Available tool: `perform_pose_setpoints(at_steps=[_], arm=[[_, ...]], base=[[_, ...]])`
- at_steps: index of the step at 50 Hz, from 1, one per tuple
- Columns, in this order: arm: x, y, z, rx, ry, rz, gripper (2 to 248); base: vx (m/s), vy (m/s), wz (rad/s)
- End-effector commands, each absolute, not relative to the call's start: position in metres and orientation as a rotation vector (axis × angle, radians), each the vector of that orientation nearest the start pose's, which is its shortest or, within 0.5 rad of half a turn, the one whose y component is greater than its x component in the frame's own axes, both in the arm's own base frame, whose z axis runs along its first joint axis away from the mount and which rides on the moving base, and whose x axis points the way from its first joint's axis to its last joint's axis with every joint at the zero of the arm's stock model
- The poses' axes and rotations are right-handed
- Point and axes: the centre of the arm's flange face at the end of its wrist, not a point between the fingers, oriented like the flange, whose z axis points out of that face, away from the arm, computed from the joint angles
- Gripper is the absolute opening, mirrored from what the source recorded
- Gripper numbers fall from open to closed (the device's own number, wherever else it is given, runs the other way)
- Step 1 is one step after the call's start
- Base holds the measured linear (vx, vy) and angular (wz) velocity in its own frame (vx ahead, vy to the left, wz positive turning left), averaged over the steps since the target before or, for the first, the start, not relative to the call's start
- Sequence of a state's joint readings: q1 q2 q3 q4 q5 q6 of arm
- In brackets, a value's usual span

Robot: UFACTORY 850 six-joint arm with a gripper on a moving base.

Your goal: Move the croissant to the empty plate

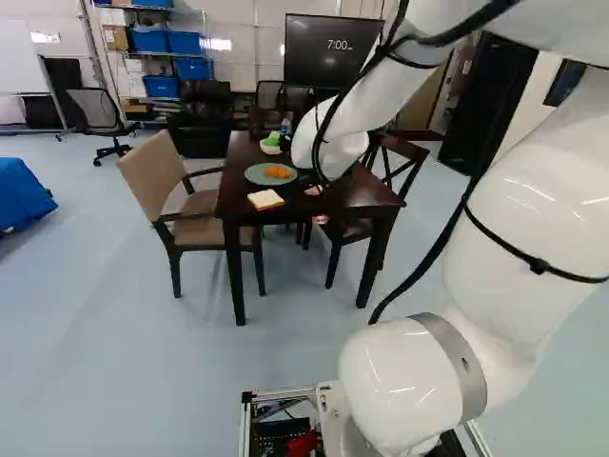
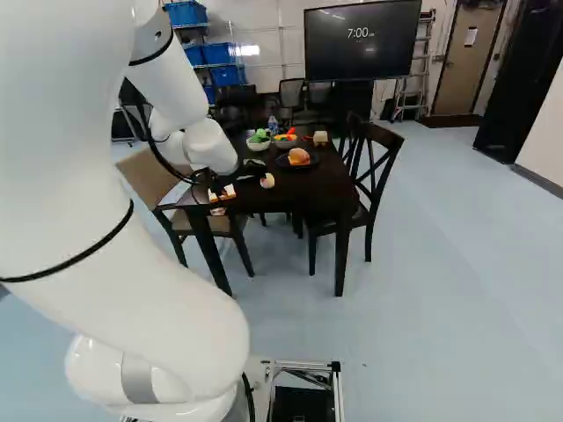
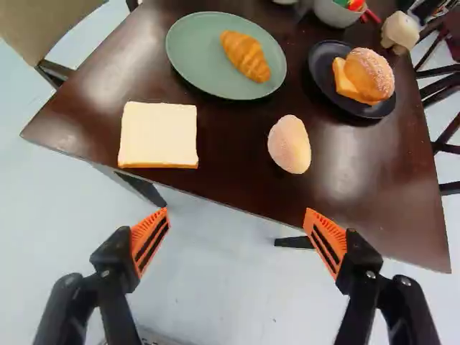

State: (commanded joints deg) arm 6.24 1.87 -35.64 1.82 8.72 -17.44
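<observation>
Nearest the wrist camera, the black gripper [image 2: 234, 183] stands wide, its orange pads well apart (pale blue floor [image 3: 215, 287] shows between them), with the edge of the glossy brown table [image 3: 230, 158] just ahead. With twelve straight ahead, the croissant [image 3: 246, 56] lies at twelve on the green plate [image 3: 192, 57], a touch toward three from that plate's middle. Around this plate, the bread slice [image 3: 158, 135] rests at seven, the rounded roll [image 3: 290, 145] at five, and the dark plate [image 3: 321, 75] at three, holding a filled bun [image 3: 371, 75]. In the left base view, the tan armchair [image 1: 152, 173] stands at nine from the table, blue bins [image 1: 148, 40] sit on shelving at eleven, and the dark screen [image 1: 328, 57] is near twelve.
</observation>
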Motion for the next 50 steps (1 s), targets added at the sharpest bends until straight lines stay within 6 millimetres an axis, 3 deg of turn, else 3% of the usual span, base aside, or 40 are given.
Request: perform_pose_setpoints(at_steps=[50], arm=[[0.324,0.010,0.389,-2.698,-0.158,-1.665,247]], base=[[0.000,0.000,0.000]])
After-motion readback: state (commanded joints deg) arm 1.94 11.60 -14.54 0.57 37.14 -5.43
